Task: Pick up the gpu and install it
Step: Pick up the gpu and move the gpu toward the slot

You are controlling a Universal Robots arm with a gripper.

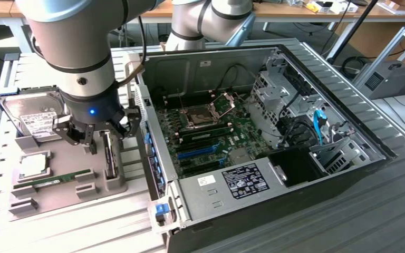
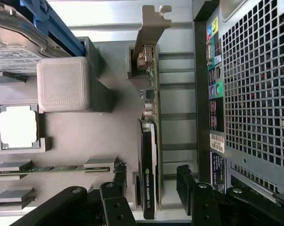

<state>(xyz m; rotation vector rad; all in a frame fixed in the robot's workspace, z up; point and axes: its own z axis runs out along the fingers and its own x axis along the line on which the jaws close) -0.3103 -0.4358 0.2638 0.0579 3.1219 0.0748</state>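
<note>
On the exterior view's left, the end effector [image 1: 103, 136] hangs wide open, holding nothing, over the gpu [image 1: 109, 155], which stands on edge in a grey holder [image 1: 61, 190].

In the wrist view, its fingers [image 2: 118, 188] straddle the card without touching. A skewed closing could wedge it, and the computer case [image 2: 255, 94] sits just beside.

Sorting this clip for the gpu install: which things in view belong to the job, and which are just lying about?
Belongs to the job: gpu, standing on edge in the grey holder; open end effector straddling it; open computer case.
Lying about, in the same holder: hard drive; square silver chip; memory stick.
</note>
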